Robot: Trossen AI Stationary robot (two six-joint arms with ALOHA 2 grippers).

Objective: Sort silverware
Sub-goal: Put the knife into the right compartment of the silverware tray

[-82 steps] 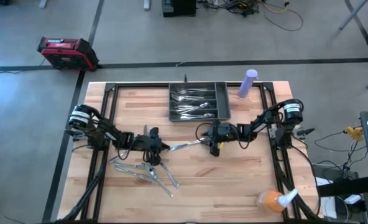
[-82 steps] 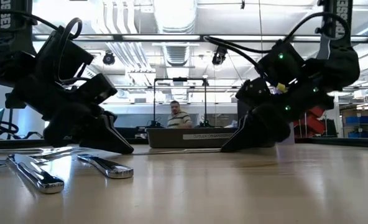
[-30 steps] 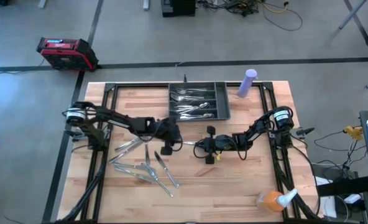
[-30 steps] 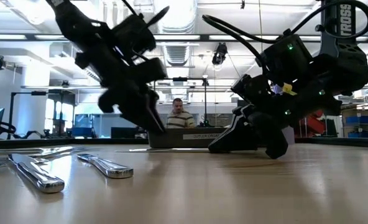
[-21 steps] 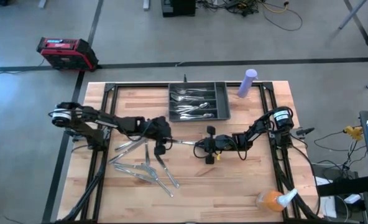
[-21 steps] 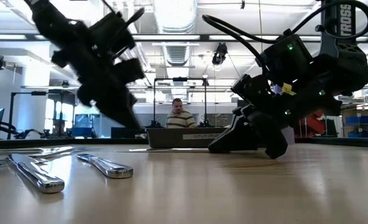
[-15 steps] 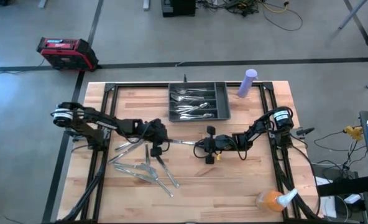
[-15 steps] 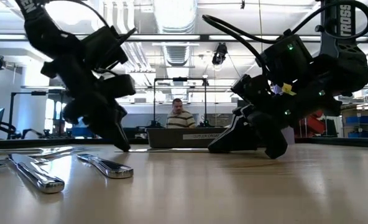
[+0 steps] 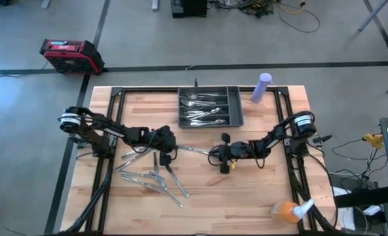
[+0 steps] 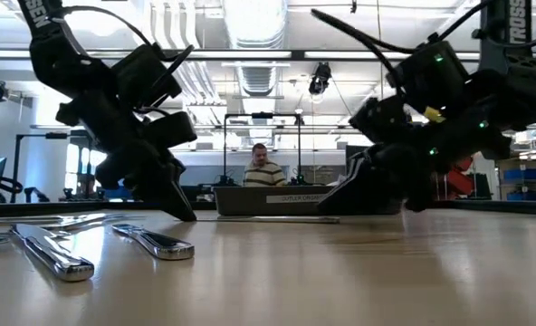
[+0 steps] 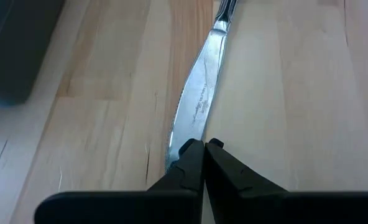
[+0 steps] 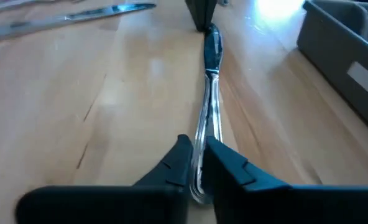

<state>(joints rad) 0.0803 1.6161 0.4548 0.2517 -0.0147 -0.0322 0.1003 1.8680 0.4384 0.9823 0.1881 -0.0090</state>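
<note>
My right gripper is low over the table, fingers pinched on the handle of a knife that lies flat on the wood. At the knife's far end, my left gripper has its fingers pressed together at the tip of the blade; I cannot tell whether they actually nip the metal or only touch it. From above, the knife spans the gap between the left gripper and the right gripper, both near the middle of the table.

Behind the left gripper and toward the near edge, loose silverware lies scattered on the boards, some pieces crossing. Across the table from both grippers sits the tray, with more silverware in its compartments. A purple bottle stands just beyond the tray's right corner, and an orange spray bottle lies at the near right corner.

The table is pale butcher-block with a black frame. Beyond it are a grey floor, a red case and cables. At table level I see a person seated behind the tray, in a bright workshop.
</note>
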